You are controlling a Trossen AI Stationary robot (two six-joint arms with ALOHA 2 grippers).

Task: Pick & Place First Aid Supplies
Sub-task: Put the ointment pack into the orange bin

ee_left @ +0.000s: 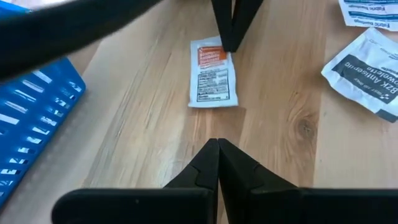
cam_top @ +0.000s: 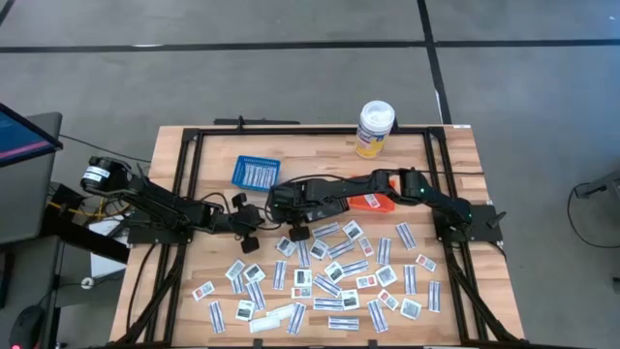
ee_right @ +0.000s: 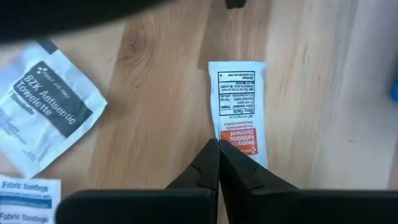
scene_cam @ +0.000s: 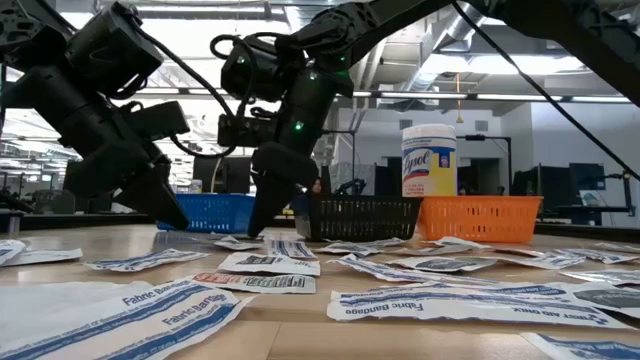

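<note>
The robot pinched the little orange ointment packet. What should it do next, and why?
Probably lift it a little, straight up. The right end effector is shut on the end of the antibiotic ointment packet, which lies flat on the table. A small lift would show whether the packet really comes along before carrying it to a basket. The left end effector sits shut nearby.

Light wooden table [cam_top: 455, 155] with a black frame round the edge. Loads of small white packets [cam_top: 329, 281] are scattered flat over the near half: fabric bandage strips, antiseptic towelette squares, and several ointment sachets [ee_right: 237, 106] with an orange band. Further back sit a blue basket [cam_top: 255, 173], a black one [scene_cam: 365, 218], an orange one [scene_cam: 482, 218] and a tall white bottle [cam_top: 375, 129].
</note>
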